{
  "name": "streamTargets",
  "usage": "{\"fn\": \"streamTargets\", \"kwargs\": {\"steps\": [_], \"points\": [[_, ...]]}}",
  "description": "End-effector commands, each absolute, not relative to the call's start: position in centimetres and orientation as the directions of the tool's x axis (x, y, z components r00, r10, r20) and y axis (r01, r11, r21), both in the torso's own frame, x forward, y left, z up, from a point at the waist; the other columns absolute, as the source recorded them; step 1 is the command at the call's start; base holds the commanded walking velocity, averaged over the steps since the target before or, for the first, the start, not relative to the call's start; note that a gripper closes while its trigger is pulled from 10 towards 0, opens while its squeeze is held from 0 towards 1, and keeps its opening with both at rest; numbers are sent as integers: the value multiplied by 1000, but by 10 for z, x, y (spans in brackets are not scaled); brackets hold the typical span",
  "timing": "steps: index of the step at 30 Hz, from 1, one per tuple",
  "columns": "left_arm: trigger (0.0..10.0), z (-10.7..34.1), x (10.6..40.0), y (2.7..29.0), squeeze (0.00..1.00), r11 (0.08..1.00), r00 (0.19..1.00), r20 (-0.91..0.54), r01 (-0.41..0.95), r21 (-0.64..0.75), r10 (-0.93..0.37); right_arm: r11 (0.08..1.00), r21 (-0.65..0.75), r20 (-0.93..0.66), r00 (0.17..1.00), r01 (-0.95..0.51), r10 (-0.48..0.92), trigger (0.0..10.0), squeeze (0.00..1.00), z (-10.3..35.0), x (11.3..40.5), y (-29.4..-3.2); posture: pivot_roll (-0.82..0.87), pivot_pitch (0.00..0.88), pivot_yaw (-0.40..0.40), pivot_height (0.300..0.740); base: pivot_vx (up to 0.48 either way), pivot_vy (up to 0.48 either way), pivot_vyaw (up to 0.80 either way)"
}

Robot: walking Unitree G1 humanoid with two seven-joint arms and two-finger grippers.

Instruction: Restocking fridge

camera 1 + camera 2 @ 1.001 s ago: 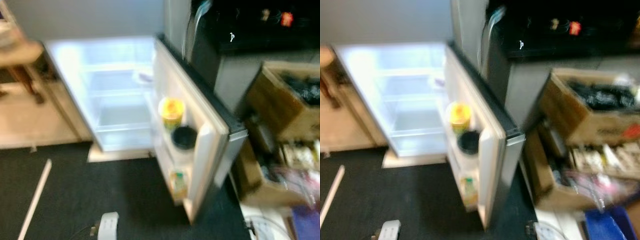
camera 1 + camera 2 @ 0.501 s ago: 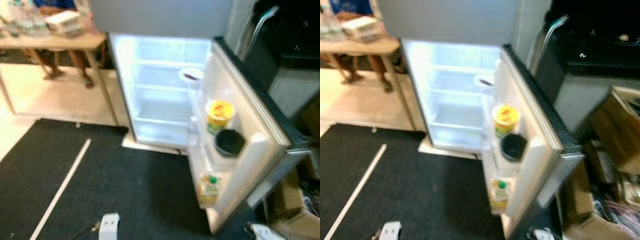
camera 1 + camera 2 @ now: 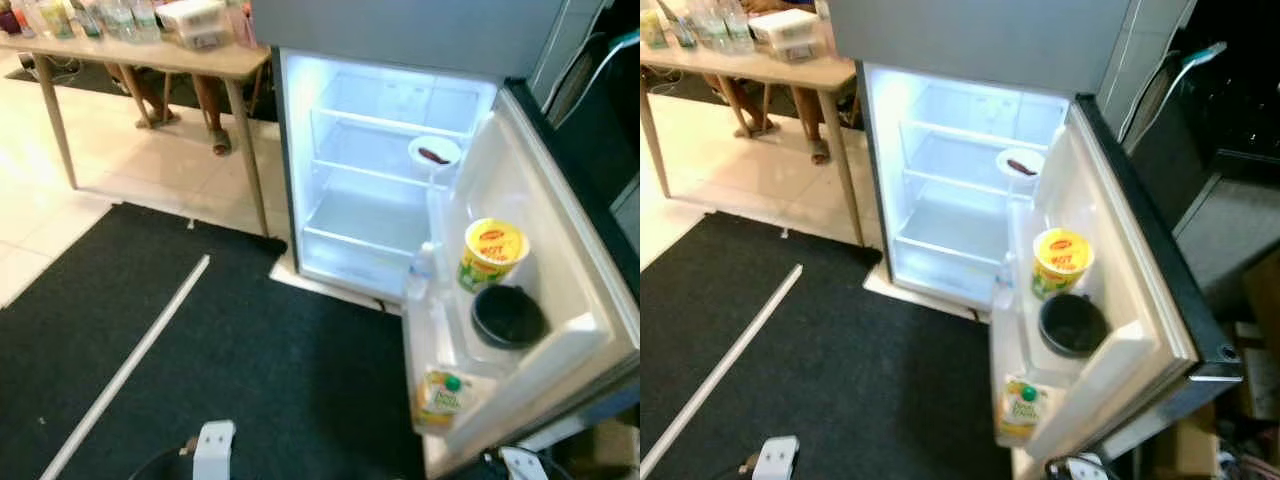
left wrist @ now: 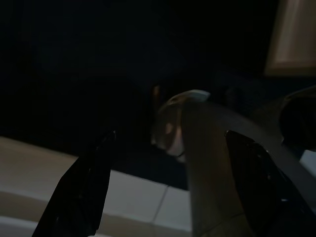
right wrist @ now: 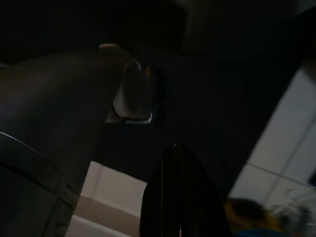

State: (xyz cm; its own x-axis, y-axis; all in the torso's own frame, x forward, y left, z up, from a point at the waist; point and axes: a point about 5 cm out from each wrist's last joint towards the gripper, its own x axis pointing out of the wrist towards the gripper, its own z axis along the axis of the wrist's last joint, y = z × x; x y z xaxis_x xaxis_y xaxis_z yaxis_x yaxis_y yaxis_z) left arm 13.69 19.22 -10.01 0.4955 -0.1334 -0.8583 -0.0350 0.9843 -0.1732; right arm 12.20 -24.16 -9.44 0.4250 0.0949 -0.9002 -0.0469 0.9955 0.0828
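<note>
The fridge (image 3: 350, 215) stands open and lit ahead of me, its glass shelves mostly bare. A white bowl (image 3: 434, 156) with something dark in it sits at the right end of an upper shelf. The open door (image 3: 560, 250) swings out to the right and carries a yellow cup (image 3: 492, 254), a black bowl (image 3: 508, 317), a small clear bottle (image 3: 421, 272) and a juice carton (image 3: 441, 396) low down. In the dark left wrist view my left gripper (image 4: 170, 187) hangs open. In the right wrist view my right gripper (image 5: 180, 197) hangs shut on nothing.
A wooden table (image 3: 150, 58) with bottles and a container stands left of the fridge, a person's legs (image 3: 210, 110) behind it. A black mat (image 3: 270, 370) with a white strip (image 3: 130, 365) covers the floor. A dark appliance (image 3: 1230, 110) and a cardboard box (image 3: 1262, 300) are to the right.
The camera has swung left and the picture has sharpened, so the fridge now sits mid-frame and the table has come into view. Nothing in the fridge has moved.
</note>
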Motion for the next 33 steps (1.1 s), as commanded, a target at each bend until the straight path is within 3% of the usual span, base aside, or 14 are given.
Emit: {"fn": "streamTargets", "kwargs": {"steps": [1, 12, 16, 19, 20, 23, 25, 28, 31, 33], "points": [[10000, -103, 131, 191, 0, 985, 475, -870, -41, -170, -131, 996, 67, -910, 405, -59, 85, 10000, 0, -96, 118, -242, -84, 47, -9, 740, 0, 0, 0], [10000, -103, 131, 191, 0, 982, 482, -867, -63, -176, -124, 993, -104, -946, 314, -50, -83, 10000, 0, -96, 105, -264, -83, 48, -9, 740, 0, 0, 0], [10000, -103, 131, 191, 0, 982, 483, -866, -64, -179, -126, 988, -153, -934, 326, -4, -144, 10000, 0, -93, 108, -272, -83, 48, -9, 740, 0, 0, 0], [10000, -103, 131, 190, 0, 981, 483, -866, -63, -182, -129, 965, -210, -885, 388, 158, -256, 10000, 0, -84, 119, -288, -81, 49, -10, 740, 0, 0, 0], [10000, -103, 131, 189, 0, 981, 483, -866, -63, -184, -131, 945, -189, -854, 430, 267, -292, 10000, 0, -78, 127, -295, -82, 50, -10, 740, 0, 0, 0], [10000, -103, 131, 189, 0, 981, 483, -866, -62, -184, -131, 923, -142, -825, 472, 357, -310, 10000, 0, -73, 135, -300, -82, 50, -10, 740, 0, 0, 0], [10000, -103, 130, 190, 0, 981, 482, -867, -64, -182, -129, 885, 38, -766, 582, 465, -273, 10000, 0, -63, 157, -300, -83, 51, -10, 740, 0, 0, 0], [10000, -103, 130, 191, 0, 981, 481, -867, -65, -180, -128, 881, 131, -726, 649, 455, -227, 10000, 0, -57, 172, -297, -84, 51, -10, 740, 0, 0, 0], [10000, -103, 130, 191, 0, 981, 481, -867, -66, -181, -128, 897, 335, -627, 779, 290, -18, 10000, 0, -44, 205, -273, -83, 50, -10, 740, 0, 0, 0], [10000, -103, 130, 190, 0, 981, 482, -867, -65, -183, -129, 896, 370, -612, 790, 244, 37, 10000, 0, -43, 210, -266, -83, 50, -11, 740, 0, 0, 0]]}}
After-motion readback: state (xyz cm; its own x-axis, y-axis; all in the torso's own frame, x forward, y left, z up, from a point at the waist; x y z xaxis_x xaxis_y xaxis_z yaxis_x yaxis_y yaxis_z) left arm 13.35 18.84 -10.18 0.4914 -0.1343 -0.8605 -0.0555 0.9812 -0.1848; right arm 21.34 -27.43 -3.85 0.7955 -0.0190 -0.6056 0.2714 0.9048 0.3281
